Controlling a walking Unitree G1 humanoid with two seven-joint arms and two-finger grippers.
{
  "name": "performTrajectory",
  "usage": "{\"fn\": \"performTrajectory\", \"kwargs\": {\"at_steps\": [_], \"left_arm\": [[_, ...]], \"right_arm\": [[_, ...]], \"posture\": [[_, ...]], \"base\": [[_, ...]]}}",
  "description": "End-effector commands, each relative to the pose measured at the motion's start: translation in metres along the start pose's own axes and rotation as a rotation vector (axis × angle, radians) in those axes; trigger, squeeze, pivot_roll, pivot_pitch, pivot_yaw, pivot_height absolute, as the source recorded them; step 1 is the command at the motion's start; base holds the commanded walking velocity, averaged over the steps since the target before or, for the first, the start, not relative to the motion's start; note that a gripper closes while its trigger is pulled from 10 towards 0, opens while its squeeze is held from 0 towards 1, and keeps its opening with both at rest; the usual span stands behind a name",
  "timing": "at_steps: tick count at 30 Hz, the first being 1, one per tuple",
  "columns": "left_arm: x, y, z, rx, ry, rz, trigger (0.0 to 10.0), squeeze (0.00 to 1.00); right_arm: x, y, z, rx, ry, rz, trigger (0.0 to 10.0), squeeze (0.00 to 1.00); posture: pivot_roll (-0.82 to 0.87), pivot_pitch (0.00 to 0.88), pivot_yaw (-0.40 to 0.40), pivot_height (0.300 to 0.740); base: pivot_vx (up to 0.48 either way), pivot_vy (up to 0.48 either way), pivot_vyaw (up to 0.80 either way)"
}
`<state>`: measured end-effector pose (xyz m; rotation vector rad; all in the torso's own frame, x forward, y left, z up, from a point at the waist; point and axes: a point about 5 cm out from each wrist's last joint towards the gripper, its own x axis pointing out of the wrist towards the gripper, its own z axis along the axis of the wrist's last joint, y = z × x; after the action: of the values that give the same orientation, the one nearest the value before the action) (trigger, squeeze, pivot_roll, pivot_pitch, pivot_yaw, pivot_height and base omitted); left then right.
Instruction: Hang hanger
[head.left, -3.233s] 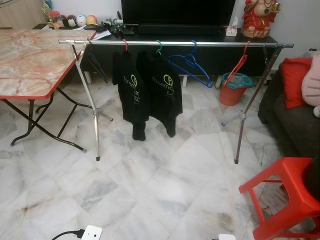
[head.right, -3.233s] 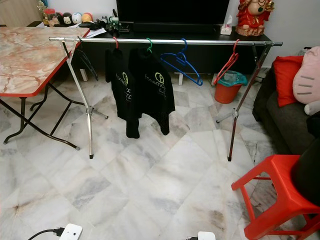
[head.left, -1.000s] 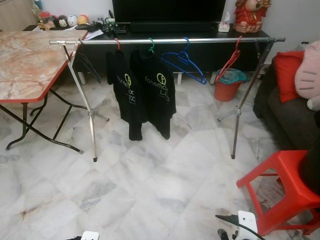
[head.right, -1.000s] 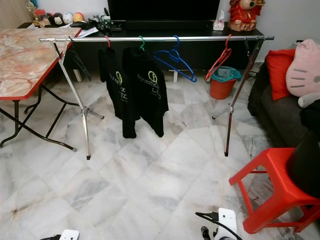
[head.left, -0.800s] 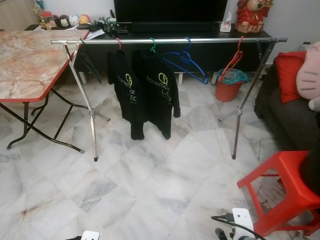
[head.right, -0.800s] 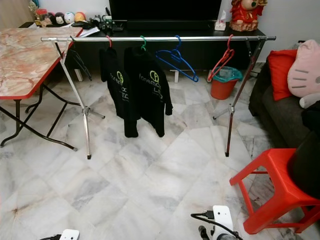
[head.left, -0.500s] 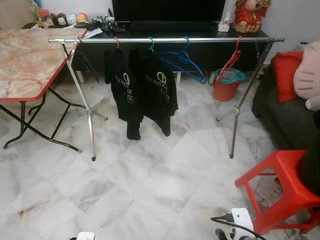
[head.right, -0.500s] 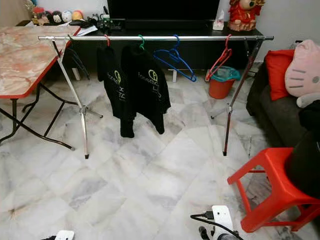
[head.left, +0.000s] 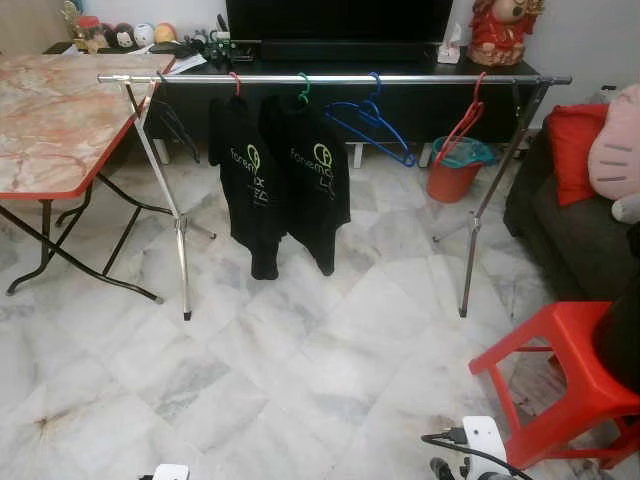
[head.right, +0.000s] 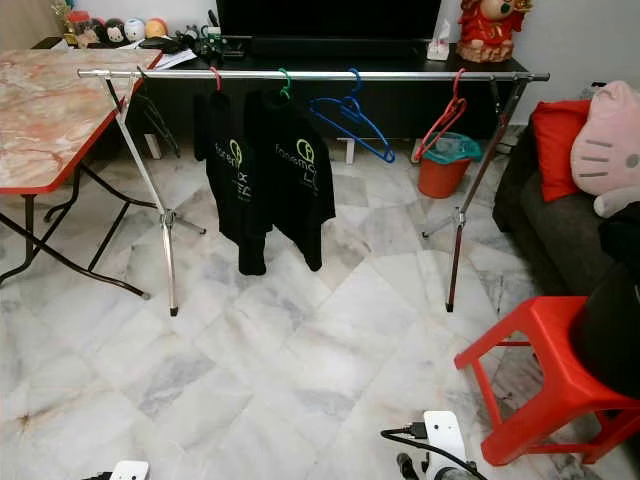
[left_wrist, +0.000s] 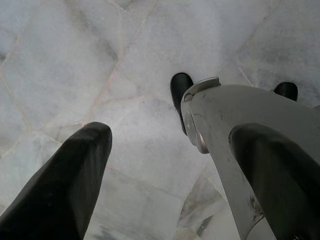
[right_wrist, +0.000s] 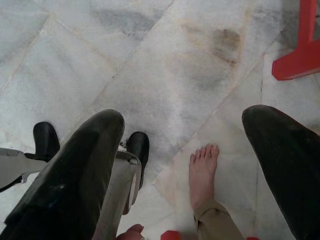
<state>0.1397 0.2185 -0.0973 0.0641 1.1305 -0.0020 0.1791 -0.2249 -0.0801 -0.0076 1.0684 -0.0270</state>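
Both sets of jaws stood wide apart and held nothing — the left gripper (left_wrist: 165, 185) and the right gripper (right_wrist: 185, 170) hung low over the marble floor (head.left: 330, 370), with a person's bare foot (right_wrist: 202, 172) close by the right one. No hanger was in hand; the spare ones, a blue hanger (head.left: 372, 122) and a red hanger (head.left: 462, 125), already hung on the rail (head.left: 420, 79) beside two black shirts (head.left: 290, 180). Judging from this, the robot needed to collect a hanger first, then approach squarely — avoiding the red stool (head.left: 560, 380).

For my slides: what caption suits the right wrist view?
Open right pincer hanging above marble floor, a person's bare foot below.
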Motion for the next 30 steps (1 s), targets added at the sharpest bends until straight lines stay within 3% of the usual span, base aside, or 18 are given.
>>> {"fn": "performTrajectory", "kwargs": {"at_steps": [1,17,30], "left_arm": [[0.001,-0.012,-0.009,0.005,0.039,-0.032,10.0,0.0],[0.001,-0.003,0.001,0.001,0.029,-0.018,10.0,0.0],[0.002,-0.01,0.002,0.0,0.025,-0.034,10.0,0.0]], "right_arm": [[0.0,-0.001,0.001,0.001,-0.007,-0.001,10.0,0.0],[0.0,-0.001,0.004,-0.008,-0.008,0.004,10.0,0.0],[0.0,-0.002,0.004,0.005,-0.019,0.0,10.0,0.0]], "posture": [[-0.13,0.0,-0.04,0.74],[-0.12,0.0,-0.042,0.74],[-0.12,0.0,-0.044,0.74]], "base": [[0.247,0.0,0.0],[0.27,0.0,0.0],[0.294,0.0,0.0]]}}
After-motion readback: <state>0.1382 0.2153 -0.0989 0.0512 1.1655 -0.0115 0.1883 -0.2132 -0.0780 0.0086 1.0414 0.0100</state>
